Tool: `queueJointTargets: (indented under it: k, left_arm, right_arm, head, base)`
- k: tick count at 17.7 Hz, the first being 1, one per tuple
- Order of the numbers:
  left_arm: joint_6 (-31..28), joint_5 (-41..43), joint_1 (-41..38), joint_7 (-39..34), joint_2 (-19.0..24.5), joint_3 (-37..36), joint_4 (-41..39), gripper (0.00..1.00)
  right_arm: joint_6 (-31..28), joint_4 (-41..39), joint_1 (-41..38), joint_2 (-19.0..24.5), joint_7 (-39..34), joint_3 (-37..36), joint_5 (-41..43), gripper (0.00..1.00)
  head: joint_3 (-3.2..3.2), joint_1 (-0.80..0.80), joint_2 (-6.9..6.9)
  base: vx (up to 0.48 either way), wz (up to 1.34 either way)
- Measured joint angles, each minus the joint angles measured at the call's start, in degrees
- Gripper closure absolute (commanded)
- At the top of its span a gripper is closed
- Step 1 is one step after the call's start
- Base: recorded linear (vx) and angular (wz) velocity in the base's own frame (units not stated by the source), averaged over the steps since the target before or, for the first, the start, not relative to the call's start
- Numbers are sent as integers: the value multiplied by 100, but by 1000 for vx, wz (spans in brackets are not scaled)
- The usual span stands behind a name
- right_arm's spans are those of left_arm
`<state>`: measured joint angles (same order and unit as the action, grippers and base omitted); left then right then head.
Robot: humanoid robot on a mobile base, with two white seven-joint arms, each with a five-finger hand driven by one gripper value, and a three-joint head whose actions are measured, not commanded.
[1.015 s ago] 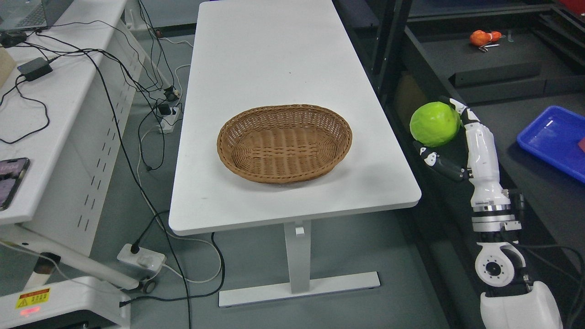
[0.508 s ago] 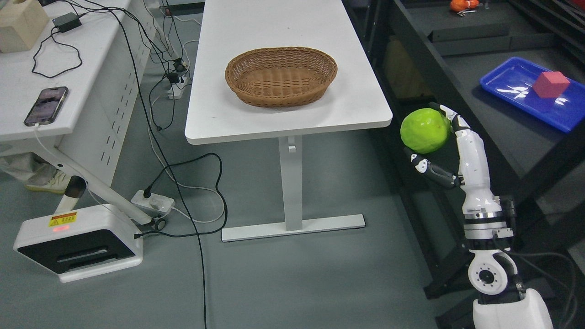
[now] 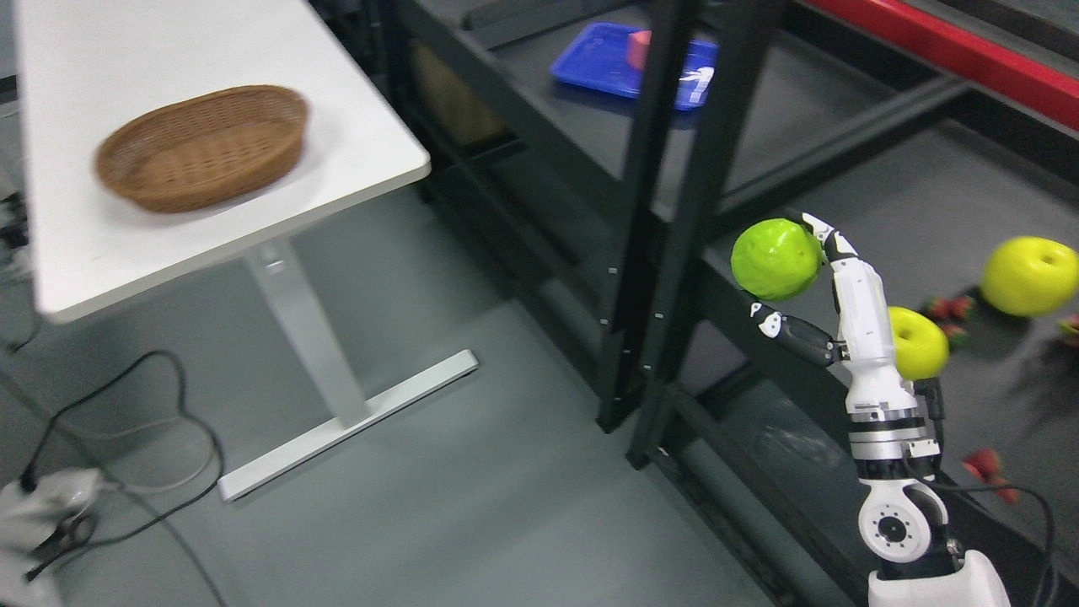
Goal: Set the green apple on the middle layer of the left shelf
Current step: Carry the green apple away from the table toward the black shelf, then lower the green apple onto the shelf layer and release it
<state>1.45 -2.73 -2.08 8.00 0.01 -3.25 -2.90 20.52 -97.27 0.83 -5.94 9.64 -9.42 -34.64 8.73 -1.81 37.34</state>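
Observation:
My right hand (image 3: 797,282) rises from the lower right and is shut on a green apple (image 3: 775,259), held up in front of a black metal shelf (image 3: 674,211). The apple sits between the upper fingers (image 3: 830,244) and the thumb (image 3: 784,329) below it. It hangs just right of the shelf's upright posts, above the dark shelf board (image 3: 927,211). No left arm shows in the picture.
Two yellow-green apples (image 3: 919,341) (image 3: 1028,274) and small red fruits (image 3: 982,464) lie on the shelf board behind my hand. A blue tray (image 3: 620,72) with a red block sits on the neighbouring shelf. A wicker basket (image 3: 202,147) rests on the white table (image 3: 362,143) at the left.
The whole picture has swung to the right, so the camera has turned from the table toward the shelf. The apple remains in my right hand.

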Motion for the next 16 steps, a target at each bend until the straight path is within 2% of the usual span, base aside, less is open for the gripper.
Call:
queueJointTargets:
  k: [7,16]
  left_arm:
    - [0,0,0,0,0,0,0,0]
    - [0,0,-2,0,-1,0,1,0]
  right_arm:
    - [1,-14,-63,17,-1,19,-2,100]
    - [18,-23,-80,13,-12,29,-5,100]
  head:
    - [0,0,-1]
    - [0,0,-4]
  base:
    - [90,-1167]
    - [228,-599]
